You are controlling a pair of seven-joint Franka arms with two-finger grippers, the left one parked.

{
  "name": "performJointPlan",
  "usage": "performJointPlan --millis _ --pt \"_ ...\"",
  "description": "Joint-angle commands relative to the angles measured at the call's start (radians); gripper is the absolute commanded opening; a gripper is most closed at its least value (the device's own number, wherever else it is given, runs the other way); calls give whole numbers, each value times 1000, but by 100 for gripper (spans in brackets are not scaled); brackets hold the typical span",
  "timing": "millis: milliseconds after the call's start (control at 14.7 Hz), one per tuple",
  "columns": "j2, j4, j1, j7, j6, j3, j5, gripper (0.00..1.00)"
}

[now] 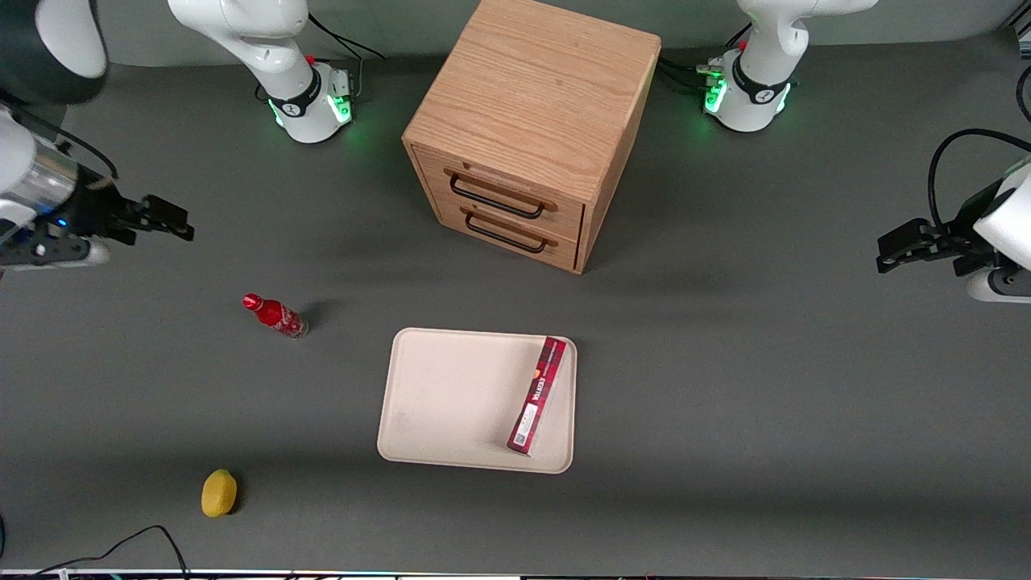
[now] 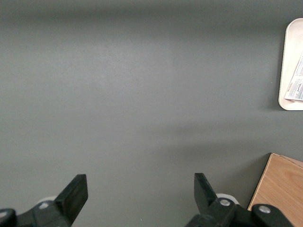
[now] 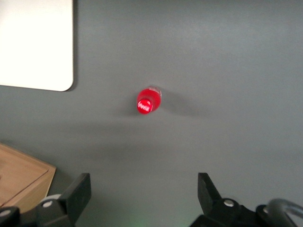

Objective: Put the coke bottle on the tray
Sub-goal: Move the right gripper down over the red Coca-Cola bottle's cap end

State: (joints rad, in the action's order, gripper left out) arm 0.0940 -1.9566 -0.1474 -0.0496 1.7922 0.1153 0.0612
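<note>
The coke bottle [image 1: 275, 315] is small and red with a red cap and stands upright on the grey table, toward the working arm's end from the tray. It shows from above in the right wrist view [image 3: 147, 102]. The cream-white tray [image 1: 451, 403] lies flat in front of the wooden cabinet, nearer the front camera. A corner of the tray shows in the right wrist view [image 3: 35, 45]. My right gripper [image 1: 173, 221] hangs open and empty above the table, farther from the front camera than the bottle. Its two fingers [image 3: 78, 191] stand wide apart with nothing between them.
A long flat red box [image 1: 538, 395] lies on the tray at its edge toward the parked arm. A wooden two-drawer cabinet [image 1: 527, 133] stands at the table's middle. A yellow lemon [image 1: 218, 492] lies near the front edge. A black cable [image 1: 121, 548] runs along that edge.
</note>
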Motion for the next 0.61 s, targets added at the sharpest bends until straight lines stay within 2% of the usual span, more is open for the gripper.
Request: performJointPlan --millis 0,273,545 --pt "-16 -169 0 1 221 18 22 100" --pt "-117 -234 2 2 427 32 12 100" --pt "-184 -248 2 5 519 44 2 99"
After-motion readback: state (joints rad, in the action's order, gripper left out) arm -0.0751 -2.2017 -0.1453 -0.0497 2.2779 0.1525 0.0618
